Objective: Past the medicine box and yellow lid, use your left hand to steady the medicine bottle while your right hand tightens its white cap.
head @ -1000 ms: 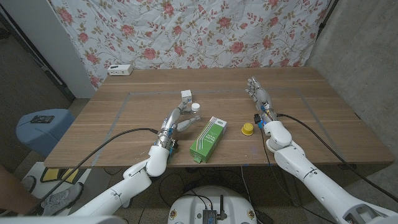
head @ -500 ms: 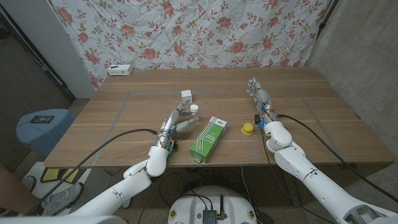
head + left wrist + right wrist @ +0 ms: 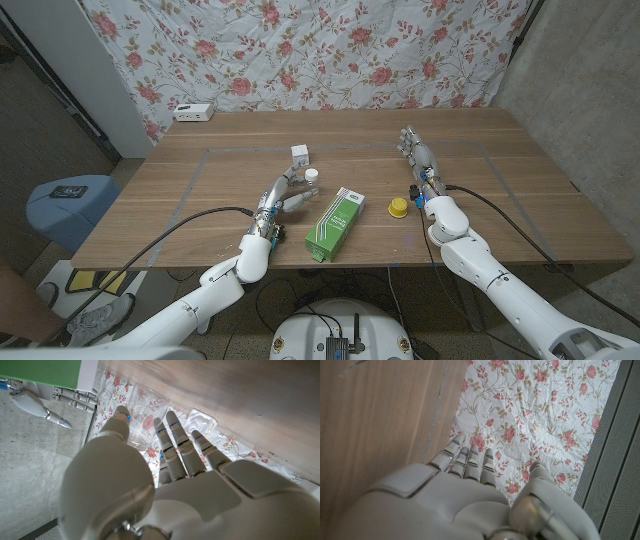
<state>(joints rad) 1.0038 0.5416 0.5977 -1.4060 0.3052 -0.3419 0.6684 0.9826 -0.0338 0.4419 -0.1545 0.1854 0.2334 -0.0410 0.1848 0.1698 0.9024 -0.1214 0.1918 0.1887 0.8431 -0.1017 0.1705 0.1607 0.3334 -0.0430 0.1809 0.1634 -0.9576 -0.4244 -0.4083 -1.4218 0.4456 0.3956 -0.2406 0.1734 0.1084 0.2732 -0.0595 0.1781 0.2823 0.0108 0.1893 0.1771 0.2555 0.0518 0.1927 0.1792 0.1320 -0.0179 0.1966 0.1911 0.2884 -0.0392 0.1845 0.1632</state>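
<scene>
A small clear medicine bottle (image 3: 313,177) with a white cap stands upright near the table's middle. My left hand (image 3: 284,196) grips it from the near side between thumb and fingers. In the left wrist view the clear bottle (image 3: 138,440) sits between the thumb and the fingers (image 3: 172,427). The green medicine box (image 3: 335,222) lies just right of my left hand, and the yellow lid (image 3: 398,207) lies right of the box. My right hand (image 3: 418,160) stands beyond the lid with fingers stretched out, holding nothing.
A small white cube (image 3: 299,153) sits just behind the bottle. A white device (image 3: 193,111) lies at the table's far left corner. A blue stool (image 3: 68,205) stands off the table's left side. A floral cloth (image 3: 330,50) hangs behind.
</scene>
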